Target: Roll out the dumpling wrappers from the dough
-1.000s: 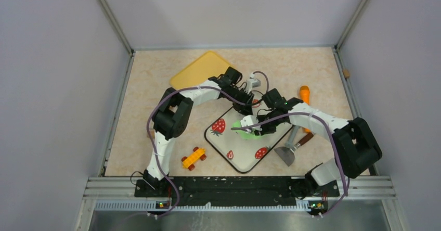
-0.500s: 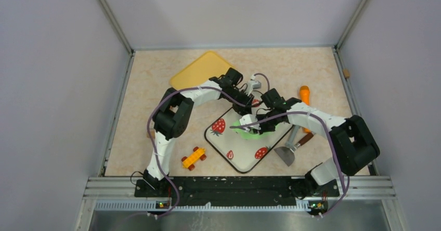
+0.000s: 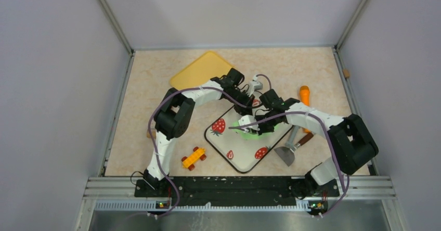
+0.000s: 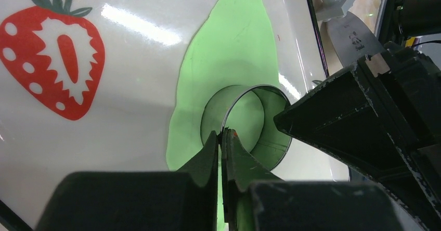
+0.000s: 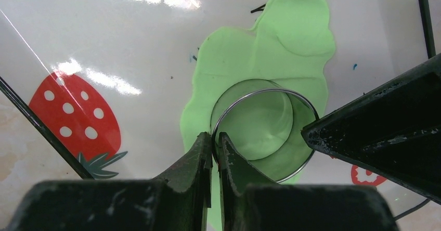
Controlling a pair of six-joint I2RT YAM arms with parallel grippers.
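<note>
The dough (image 4: 234,49) is a flattened bright green sheet on a white strawberry-print board (image 3: 234,150); it also shows in the right wrist view (image 5: 291,28) and the top view (image 3: 249,132). A thin metal ring cutter (image 5: 260,91) stands on the dough and encloses a round patch of it; it also shows in the left wrist view (image 4: 244,90). My left gripper (image 4: 222,135) is shut on the ring's rim. My right gripper (image 5: 214,137) is shut on the rim at another spot. No separate dumpling wrapper is in view.
A yellow tray (image 3: 200,69) lies at the back left. An orange-handled tool (image 3: 305,93) and a metal scraper (image 3: 287,153) lie right of the board. A yellow toy car (image 3: 193,157) sits near the board's front left corner.
My right gripper has shifted a little to the left over the dough. The left arm has hardly moved.
</note>
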